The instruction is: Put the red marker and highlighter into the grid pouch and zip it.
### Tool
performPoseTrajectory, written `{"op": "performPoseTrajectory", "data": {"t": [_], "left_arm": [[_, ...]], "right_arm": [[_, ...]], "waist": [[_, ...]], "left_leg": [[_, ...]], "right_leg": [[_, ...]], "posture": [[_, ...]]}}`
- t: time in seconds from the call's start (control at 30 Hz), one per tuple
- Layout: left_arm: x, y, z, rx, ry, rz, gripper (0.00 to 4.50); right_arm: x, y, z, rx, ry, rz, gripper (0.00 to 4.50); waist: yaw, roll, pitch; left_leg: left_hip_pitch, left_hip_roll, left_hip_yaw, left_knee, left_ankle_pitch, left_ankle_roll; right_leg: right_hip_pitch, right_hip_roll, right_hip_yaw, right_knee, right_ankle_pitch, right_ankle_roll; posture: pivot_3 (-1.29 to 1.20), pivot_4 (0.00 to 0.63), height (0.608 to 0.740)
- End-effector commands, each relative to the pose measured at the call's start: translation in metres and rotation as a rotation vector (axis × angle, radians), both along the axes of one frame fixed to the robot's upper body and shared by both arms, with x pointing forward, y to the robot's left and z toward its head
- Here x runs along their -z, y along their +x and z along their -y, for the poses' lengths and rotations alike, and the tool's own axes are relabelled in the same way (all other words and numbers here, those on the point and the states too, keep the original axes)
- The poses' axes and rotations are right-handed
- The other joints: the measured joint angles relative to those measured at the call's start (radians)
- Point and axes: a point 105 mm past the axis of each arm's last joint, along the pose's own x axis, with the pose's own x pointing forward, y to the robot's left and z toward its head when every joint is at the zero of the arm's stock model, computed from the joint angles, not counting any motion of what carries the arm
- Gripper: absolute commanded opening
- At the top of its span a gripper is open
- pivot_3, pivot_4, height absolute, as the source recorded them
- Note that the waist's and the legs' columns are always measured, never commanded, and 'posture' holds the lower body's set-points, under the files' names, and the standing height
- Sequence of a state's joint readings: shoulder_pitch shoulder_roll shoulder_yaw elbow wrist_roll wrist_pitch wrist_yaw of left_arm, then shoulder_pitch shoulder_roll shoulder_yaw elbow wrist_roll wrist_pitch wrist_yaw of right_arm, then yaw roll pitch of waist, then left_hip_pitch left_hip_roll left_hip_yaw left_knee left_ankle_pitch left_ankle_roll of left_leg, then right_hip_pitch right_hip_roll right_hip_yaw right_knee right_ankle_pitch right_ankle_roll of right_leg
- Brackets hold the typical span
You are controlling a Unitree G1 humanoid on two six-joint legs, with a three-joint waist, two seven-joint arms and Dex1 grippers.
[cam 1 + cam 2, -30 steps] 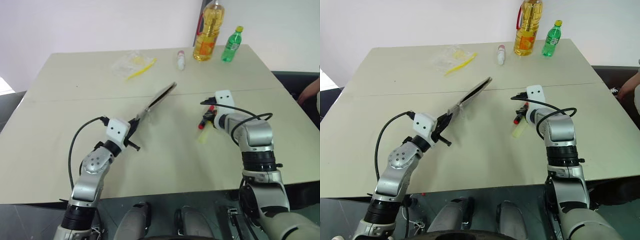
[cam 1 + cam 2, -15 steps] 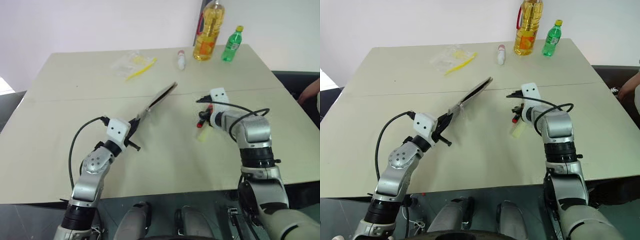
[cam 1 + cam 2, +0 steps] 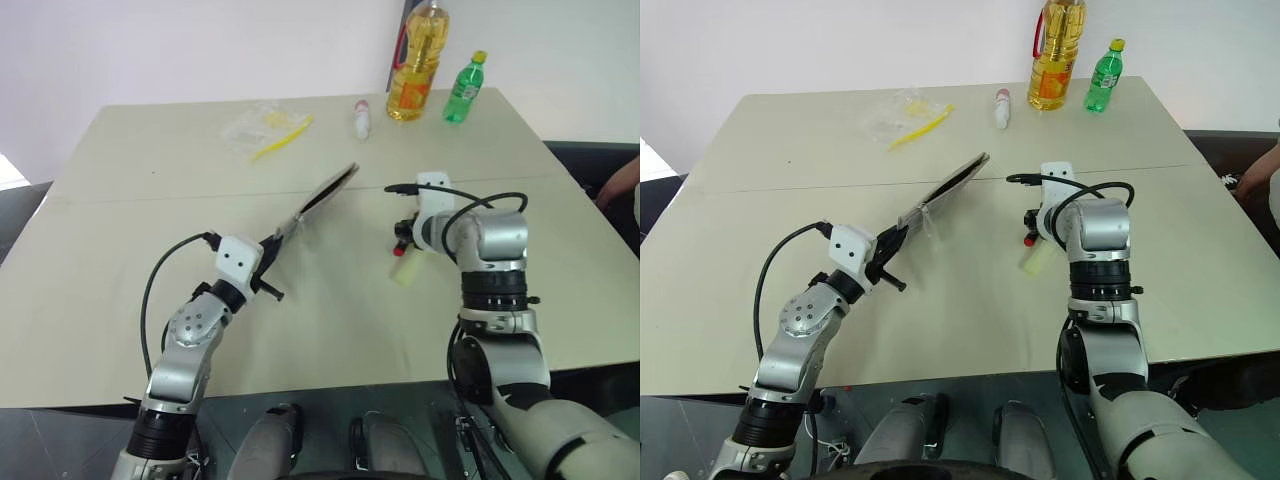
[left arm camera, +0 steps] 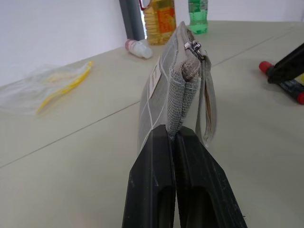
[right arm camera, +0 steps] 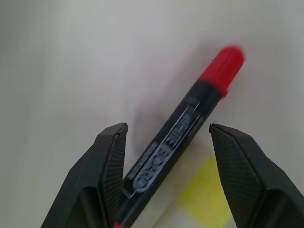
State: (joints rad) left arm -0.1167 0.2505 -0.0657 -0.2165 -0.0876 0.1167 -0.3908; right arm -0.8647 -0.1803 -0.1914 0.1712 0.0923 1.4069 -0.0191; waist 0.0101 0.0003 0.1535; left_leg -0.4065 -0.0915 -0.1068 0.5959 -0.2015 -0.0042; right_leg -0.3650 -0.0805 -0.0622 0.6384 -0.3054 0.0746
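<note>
We've got the left gripper (image 4: 175,137) clamped on the grid pouch (image 4: 164,90), held off the table (image 3: 150,200). Right gripper (image 5: 166,147) partly open above red marker (image 5: 190,123), highlighter (image 3: 409,272) just beside it on the table.

The red marker (image 5: 175,142) carries white block lettering along its black barrel, running lengthwise at the lower centre of the right wrist view. The letters appear to spell "BOARD"; the smaller print beside them is too blurred to read.

The grid pouch (image 4: 161,90) bears a small white label on its side, upper centre of the left wrist view. No characters can be made out on it.

The oil bottle (image 3: 415,65) at the top of the left eye view has an orange-yellow label; its print is illegible.
</note>
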Motion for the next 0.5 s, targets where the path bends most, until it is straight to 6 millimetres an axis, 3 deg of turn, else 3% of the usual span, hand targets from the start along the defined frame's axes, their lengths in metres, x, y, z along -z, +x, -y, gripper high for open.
{"op": "performPoseTrajectory", "data": {"t": [0.03, 0.1, 0.13, 0.2, 0.3, 0.4, 0.5], "left_arm": [[-0.014, -0.002, 0.003, 0.011, -0.011, 0.061, 0.0], [-0.015, -0.001, 0.003, 0.012, -0.011, 0.061, 0.0], [-0.015, -0.001, 0.003, 0.013, -0.011, 0.062, 0.0], [-0.016, -0.001, 0.003, 0.014, -0.011, 0.063, 0.0], [-0.016, 0.0, 0.003, 0.014, -0.01, 0.065, 0.0], [-0.016, 0.0, 0.002, 0.013, -0.008, 0.064, 0.0], [-0.017, 0.0, -0.001, 0.007, -0.012, 0.064, 0.0]], "right_arm": [[-0.006, 0.001, -0.004, 0.009, 0.021, 0.008, 2.84], [-0.003, 0.001, -0.009, -0.001, 0.034, -0.001, 2.84], [-0.001, 0.001, -0.01, 0.0, 0.037, -0.004, 2.61], [0.005, 0.0, -0.009, 0.021, 0.037, -0.025, 1.95], [0.008, 0.001, -0.007, 0.033, 0.021, -0.025, 0.43], [0.003, 0.004, -0.003, 0.041, -0.022, 0.022, 0.28], [-0.02, 0.011, -0.01, -0.034, -0.004, 0.151, 0.28]], "waist": [[0.001, 0.0, 0.0], [0.0, 0.0, 0.0], [-0.001, 0.0, 0.0], [-0.002, 0.0, 0.0], [-0.003, 0.0, 0.0], [-0.003, 0.0, 0.0], [-0.004, 0.0, 0.0]], "left_leg": [[0.0, 0.0, 0.0, 0.0, 0.0, 0.0], [0.0, 0.0, 0.0, 0.0, 0.0, 0.0], [0.0, 0.0, 0.0, 0.0, 0.0, 0.0], [0.0, 0.0, 0.001, 0.0, 0.0, 0.0], [0.0, 0.0, 0.002, 0.0, 0.0, -0.001], [0.0, 0.0, 0.002, 0.001, 0.001, -0.001], [0.0, 0.0, 0.002, 0.001, 0.001, 0.0]], "right_leg": [[0.0, 0.0, 0.0, 0.001, 0.0, 0.0], [-0.001, 0.0, 0.0, 0.001, 0.0, 0.0], [-0.001, 0.0, 0.0, 0.002, 0.0, 0.0], [-0.002, 0.0, 0.002, 0.004, 0.0, 0.0], [-0.004, 0.0, 0.003, 0.007, 0.0, 0.0], [-0.005, 0.0, 0.004, 0.009, 0.0, 0.0], [-0.006, 0.001, 0.004, 0.009, 0.0, -0.001]], "posture": [[0.0, 0.15, 0.74], [0.0, 0.15, 0.74], [0.0, 0.15, 0.74], [0.0, 0.15, 0.74], [0.0, 0.15, 0.74], [0.0, 0.15, 0.74], [0.0, 0.15, 0.74]]}}
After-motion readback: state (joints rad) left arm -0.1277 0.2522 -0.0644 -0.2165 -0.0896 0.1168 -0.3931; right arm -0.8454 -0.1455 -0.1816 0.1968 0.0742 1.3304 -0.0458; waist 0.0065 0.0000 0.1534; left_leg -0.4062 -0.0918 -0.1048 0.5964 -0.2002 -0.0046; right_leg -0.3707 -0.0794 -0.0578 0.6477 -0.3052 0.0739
